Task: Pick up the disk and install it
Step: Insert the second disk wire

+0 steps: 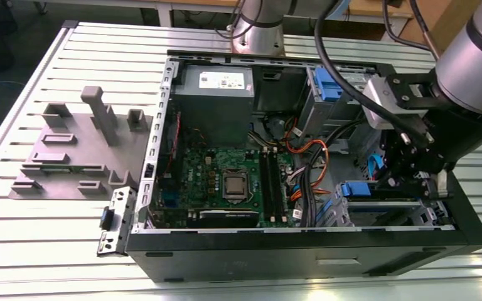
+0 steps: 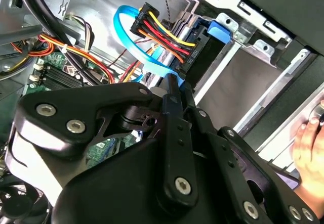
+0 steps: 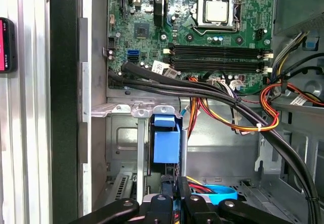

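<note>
One disk in play: it stands on edge in the drive bay at the corner of the open computer case, blue carrier end toward me.

Hand: fingers drawn narrow, almost together, tips right at the blue data cable. Cannot tell whether they pinch anything.

A black power plug with red, yellow and orange leads sits against the disk's end, and a flat blue data cable loops just beside it.

Judgement, seating step: push straight along the bay rails, no twist, load on the carrier rather than the plug. Keep the leads out from between my fingers. Risk is a snagged cable or a cocked carrier.

A person's hand is at the case edge; go slowly.

Contents of case: motherboard with bare processor in its socket, grey power supply, black cable bundle running across to the bay. Case rests on the slatted bench.
</note>
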{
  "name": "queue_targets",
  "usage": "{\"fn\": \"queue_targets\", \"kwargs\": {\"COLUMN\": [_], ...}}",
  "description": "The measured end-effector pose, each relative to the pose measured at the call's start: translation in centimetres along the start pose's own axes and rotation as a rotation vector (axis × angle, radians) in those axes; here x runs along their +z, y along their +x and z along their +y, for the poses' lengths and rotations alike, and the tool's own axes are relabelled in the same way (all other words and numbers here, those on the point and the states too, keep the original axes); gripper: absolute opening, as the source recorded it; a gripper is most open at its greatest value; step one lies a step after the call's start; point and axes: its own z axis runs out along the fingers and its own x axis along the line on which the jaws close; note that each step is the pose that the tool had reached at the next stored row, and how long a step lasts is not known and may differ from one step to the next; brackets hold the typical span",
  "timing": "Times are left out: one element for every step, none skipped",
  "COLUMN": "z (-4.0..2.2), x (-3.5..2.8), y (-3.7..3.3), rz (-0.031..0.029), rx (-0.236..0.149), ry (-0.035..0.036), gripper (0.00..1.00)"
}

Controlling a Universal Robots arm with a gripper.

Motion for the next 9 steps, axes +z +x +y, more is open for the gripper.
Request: {"fn": "queue_targets", "kwargs": {"z": [0.0,0.0,0.01,0.01,0.01,0.01,0.01,0.02,0.02], "x": [0.04,0.07,0.09,0.13,0.16,0.2,0.24,0.28,0.32], "y": [0.01,0.02,0.03,0.03,0.04,0.05,0.08,0.12,0.15], "rz": [-0.0013,-0.0029,-0.0053,-0.0081,-0.0105,-0.0119,-0.0123,-0.0124,-0.0124], "rx": [0.0,0.0,0.0,0.001,0.001,0.001,0.001,0.001,0.001], "ry": [0.0,0.0,0.0,0.0,0.0,0.0,0.0,0.0001,0.0], "gripper": [0.16,0.16,0.16,0.16,0.16,0.16,0.16,0.16,0.16]}}
